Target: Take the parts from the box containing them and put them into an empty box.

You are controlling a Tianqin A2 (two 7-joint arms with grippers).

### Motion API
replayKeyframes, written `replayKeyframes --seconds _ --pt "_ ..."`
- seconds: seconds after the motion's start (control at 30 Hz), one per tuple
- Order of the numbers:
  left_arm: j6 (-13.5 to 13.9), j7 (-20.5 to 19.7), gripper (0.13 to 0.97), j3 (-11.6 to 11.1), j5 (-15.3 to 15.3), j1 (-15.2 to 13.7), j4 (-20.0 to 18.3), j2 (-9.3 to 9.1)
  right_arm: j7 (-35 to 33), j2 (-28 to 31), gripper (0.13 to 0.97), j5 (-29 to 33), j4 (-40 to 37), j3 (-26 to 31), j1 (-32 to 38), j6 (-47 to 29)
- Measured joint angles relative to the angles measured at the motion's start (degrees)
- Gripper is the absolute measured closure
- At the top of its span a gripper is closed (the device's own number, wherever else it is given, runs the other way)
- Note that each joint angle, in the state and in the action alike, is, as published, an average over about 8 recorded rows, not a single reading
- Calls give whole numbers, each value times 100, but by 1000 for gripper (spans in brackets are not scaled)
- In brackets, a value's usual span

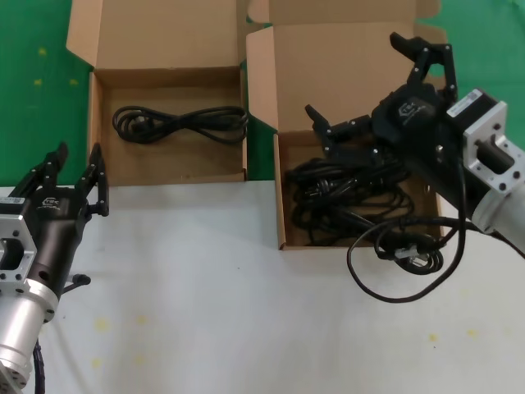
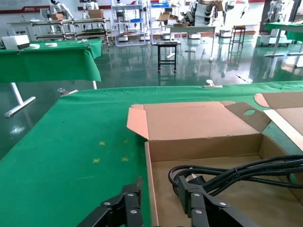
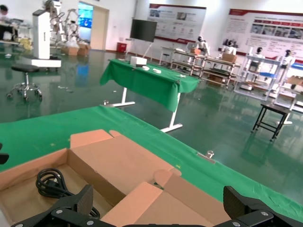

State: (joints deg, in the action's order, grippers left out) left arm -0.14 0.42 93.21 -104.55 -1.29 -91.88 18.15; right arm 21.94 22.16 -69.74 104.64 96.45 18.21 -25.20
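Two open brown cartons stand side by side. The left carton [image 1: 107, 164] holds one bundled black cord [image 1: 176, 123], which also shows in the left wrist view [image 2: 236, 174]. A lid flap with a round hole [image 2: 249, 112] stands at its far corner, on the side toward the other carton. The right carton [image 1: 280, 189] holds a pile of several black cords [image 1: 344, 193]. One cord loop with its plug [image 1: 410, 257] hangs over its front wall onto the table. My right gripper [image 1: 353, 74] is open and empty above that pile. My left gripper [image 1: 79, 152] is open and empty at the left carton's front left corner.
The cartons sit where the white table top [image 1: 205, 295] meets a green cloth [image 1: 33, 82]. Both lids lie folded back behind the cartons. In the left wrist view my left gripper [image 2: 160, 189] straddles the left carton's side wall [image 2: 147, 189]. My right gripper [image 3: 157, 198] looks over both lids.
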Motion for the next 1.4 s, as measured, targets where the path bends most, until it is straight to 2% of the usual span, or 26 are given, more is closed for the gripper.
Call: replayKeyframes --seconds 0.23,0.5,0.63,0.9,1.2,1.4 --pt "2 -5 739 -17 15 14 2 -10 -242 -55 129 -368 -143 -53 -201 278" --pt "3 -10 540 -37 34 31 5 -23 -519 -118 129 -792 -308 -114 -433 596" --pt "4 -13 540 -46 43 39 6 -29 -659 -149 129 -1005 -390 -144 -548 756" --pt "6 -18 341 -65 60 55 9 -41 -936 -212 129 -1425 -553 -204 -777 1075" --pt "8 -24 208 -88 81 74 12 -54 -1248 -283 129 -1900 -738 -272 -1037 1434" --pt "10 -28 166 -102 94 86 14 -64 -1456 -330 129 -2217 -860 -317 -1209 1673"
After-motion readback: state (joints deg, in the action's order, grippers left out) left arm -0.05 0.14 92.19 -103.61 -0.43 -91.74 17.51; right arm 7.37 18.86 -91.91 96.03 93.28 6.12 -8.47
